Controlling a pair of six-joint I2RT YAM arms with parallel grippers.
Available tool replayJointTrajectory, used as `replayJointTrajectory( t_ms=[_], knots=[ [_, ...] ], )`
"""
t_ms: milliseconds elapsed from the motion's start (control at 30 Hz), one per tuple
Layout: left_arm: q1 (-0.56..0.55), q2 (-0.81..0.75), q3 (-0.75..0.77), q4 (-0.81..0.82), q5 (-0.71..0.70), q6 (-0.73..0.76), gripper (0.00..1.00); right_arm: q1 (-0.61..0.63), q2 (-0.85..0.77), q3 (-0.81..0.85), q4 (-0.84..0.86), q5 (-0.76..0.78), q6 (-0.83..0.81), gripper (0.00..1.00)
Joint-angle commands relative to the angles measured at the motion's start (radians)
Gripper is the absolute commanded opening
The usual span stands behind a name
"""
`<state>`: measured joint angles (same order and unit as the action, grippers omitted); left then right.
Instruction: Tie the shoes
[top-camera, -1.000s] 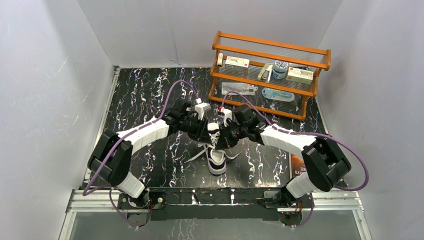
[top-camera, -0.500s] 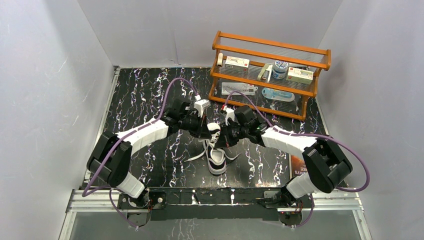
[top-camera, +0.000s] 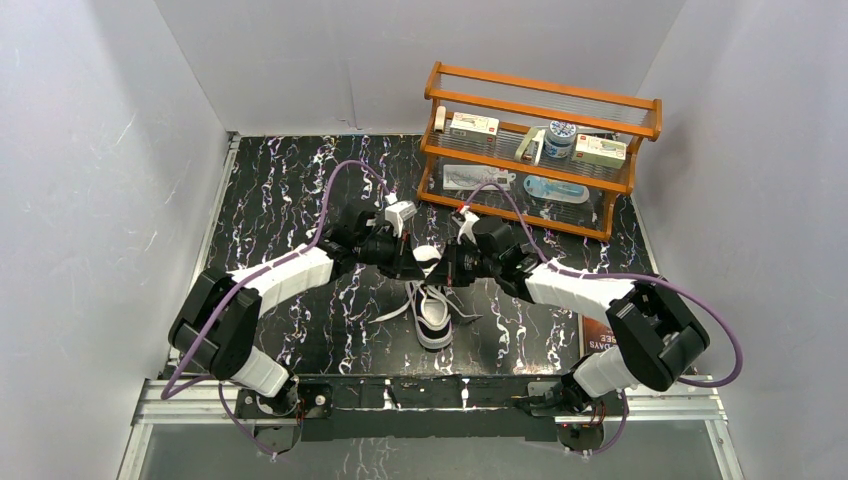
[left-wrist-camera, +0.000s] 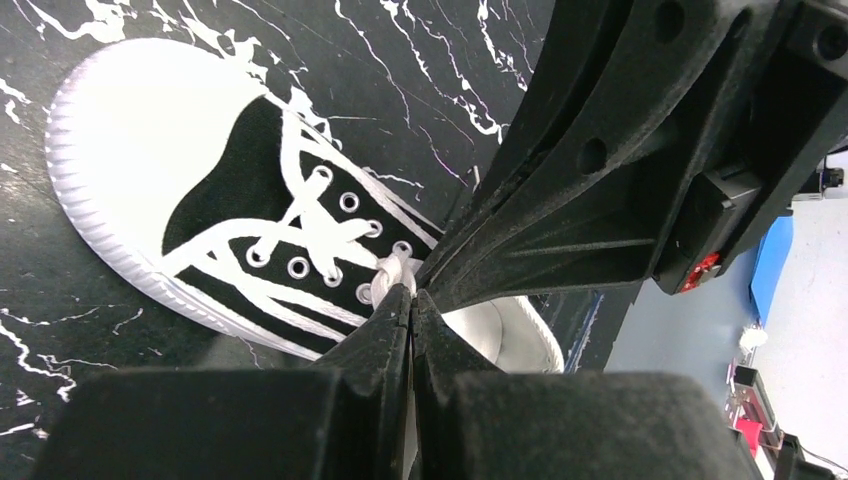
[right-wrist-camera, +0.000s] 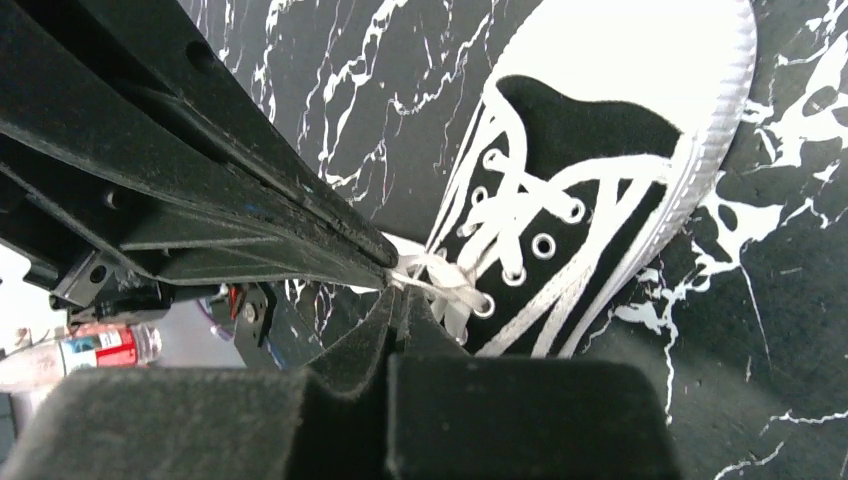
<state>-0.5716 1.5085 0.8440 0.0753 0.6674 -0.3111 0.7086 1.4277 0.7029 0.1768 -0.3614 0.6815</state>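
One black sneaker (top-camera: 433, 318) with a white toe cap lies mid-table, its toe away from the arm bases. Both grippers meet nose to nose over its upper eyelets. My left gripper (top-camera: 419, 266) (left-wrist-camera: 411, 298) is shut, with a strip of white lace (left-wrist-camera: 393, 274) pinched at its tips beside a small twist of lace. The right gripper (top-camera: 446, 268) (right-wrist-camera: 400, 294) is also shut, and it holds a strand of lace (right-wrist-camera: 440, 283) that runs to the top eyelet. Loose lace ends (top-camera: 391, 309) trail onto the table on either side of the shoe (left-wrist-camera: 250, 200) (right-wrist-camera: 590, 190).
A wooden shelf rack (top-camera: 540, 150) with boxes and a jar stands at the back right. An orange printed sheet (top-camera: 596, 333) lies by the right arm. White walls close in the black marbled table (top-camera: 280, 190) on three sides.
The left gripper has shut on the lace. Both grippers have moved a little away from the bases, still tip to tip over the shoe.
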Motion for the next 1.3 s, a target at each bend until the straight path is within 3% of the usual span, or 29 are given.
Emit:
replayJointTrajectory(
  t_ms=[0,367,600,633,700,800,1000,1267],
  knots=[
    [-0.002,-0.051,-0.016,0.043,0.029,-0.023,0.0,0.025,0.001,-0.014,0.151,0.045,0.093,0.0],
    [-0.002,-0.067,-0.044,0.064,0.038,-0.058,0.0,0.072,-0.002,-0.117,0.288,0.256,0.357,0.0],
    [0.003,-0.086,0.015,-0.006,0.005,-0.039,0.0,0.095,-0.019,-0.062,0.134,0.302,0.309,0.0],
    [0.005,-0.082,0.045,-0.039,0.008,-0.021,0.03,0.095,-0.032,-0.07,0.128,0.295,0.296,0.0],
    [0.009,-0.069,0.097,-0.102,-0.004,0.008,0.23,0.096,-0.052,-0.084,0.109,0.272,0.277,0.0],
    [0.027,-0.036,0.147,-0.14,0.005,0.053,0.37,0.097,-0.076,-0.106,0.097,0.223,0.234,0.0],
    [0.033,0.114,0.249,-0.184,0.087,0.148,0.46,0.097,-0.096,-0.121,0.059,0.177,0.14,0.0],
    [0.022,0.194,0.267,-0.215,0.127,0.192,0.45,0.097,-0.088,-0.121,0.071,0.162,0.133,0.0]
  ],
)
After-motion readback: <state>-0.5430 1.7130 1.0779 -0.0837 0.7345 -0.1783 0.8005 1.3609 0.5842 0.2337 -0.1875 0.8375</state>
